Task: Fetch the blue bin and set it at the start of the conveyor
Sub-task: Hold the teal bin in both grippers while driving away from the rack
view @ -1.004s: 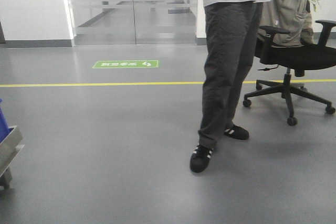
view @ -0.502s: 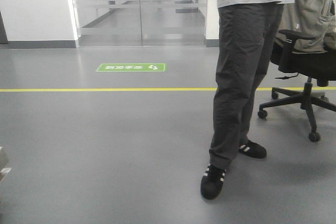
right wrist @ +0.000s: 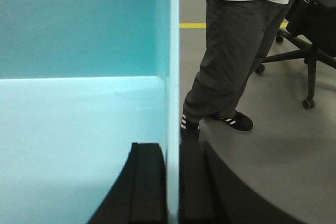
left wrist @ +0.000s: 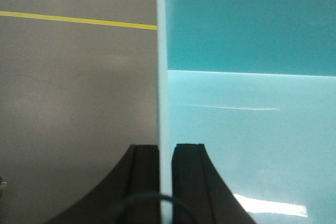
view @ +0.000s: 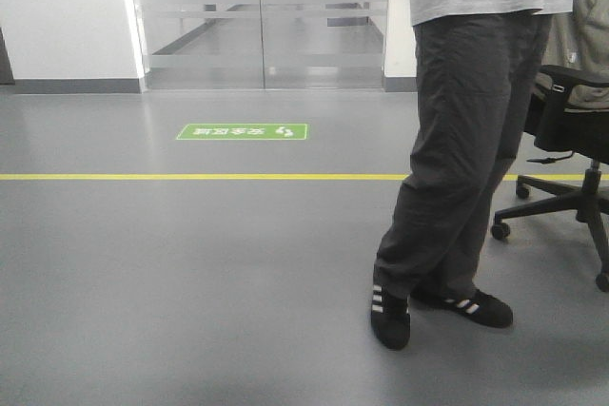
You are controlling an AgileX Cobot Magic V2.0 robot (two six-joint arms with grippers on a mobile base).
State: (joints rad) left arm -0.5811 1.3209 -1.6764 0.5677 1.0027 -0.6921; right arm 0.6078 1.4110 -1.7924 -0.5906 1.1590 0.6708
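Your view has swung, the person (view: 466, 140) further right: you're mid-carry, left end effector (left wrist: 166, 156) and right end effector (right wrist: 173, 153) each clamped on a blue bin (left wrist: 247, 103) wall, conveyor start unseen

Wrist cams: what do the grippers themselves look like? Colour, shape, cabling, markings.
Left gripper: two matte black fingers with flat, squared tips, flaring outward in a curve toward the base. A thin dark cable loops across the bottom. Right gripper: the same black, flared build, with no cable visible. No markings show on either.
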